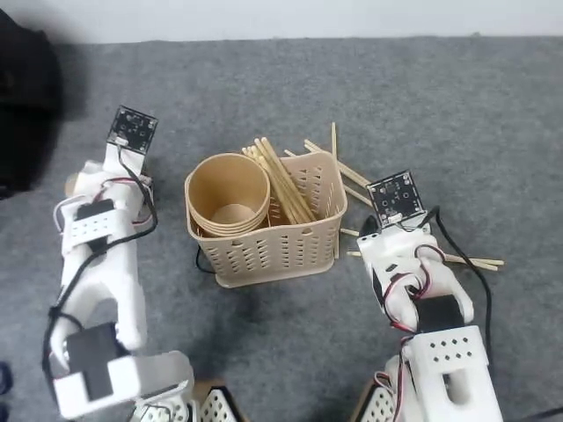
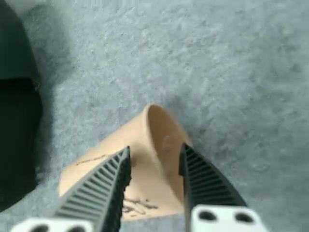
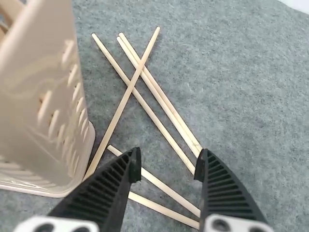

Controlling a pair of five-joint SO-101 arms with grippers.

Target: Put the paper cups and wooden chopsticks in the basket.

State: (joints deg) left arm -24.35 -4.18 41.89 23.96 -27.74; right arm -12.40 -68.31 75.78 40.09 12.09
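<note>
A tan paper cup (image 2: 149, 159) lies on its side on the grey carpet; my left gripper (image 2: 154, 157) is open and straddles its rim, one finger over the outer wall. From above, a sliver of this cup (image 1: 70, 185) peeks out beside the left arm. The beige slotted basket (image 1: 290, 239) holds stacked paper cups (image 1: 229, 198) and a bundle of wooden chopsticks (image 1: 283, 180). My right gripper (image 3: 167, 164) hangs open over several loose chopsticks (image 3: 145, 92) lying crossed on the carpet beside the basket (image 3: 43, 96).
More chopsticks (image 1: 475, 261) stick out from under the right arm, and others (image 1: 352, 172) lie behind the basket. A black object (image 1: 22, 97) sits at the far left, close to the lying cup.
</note>
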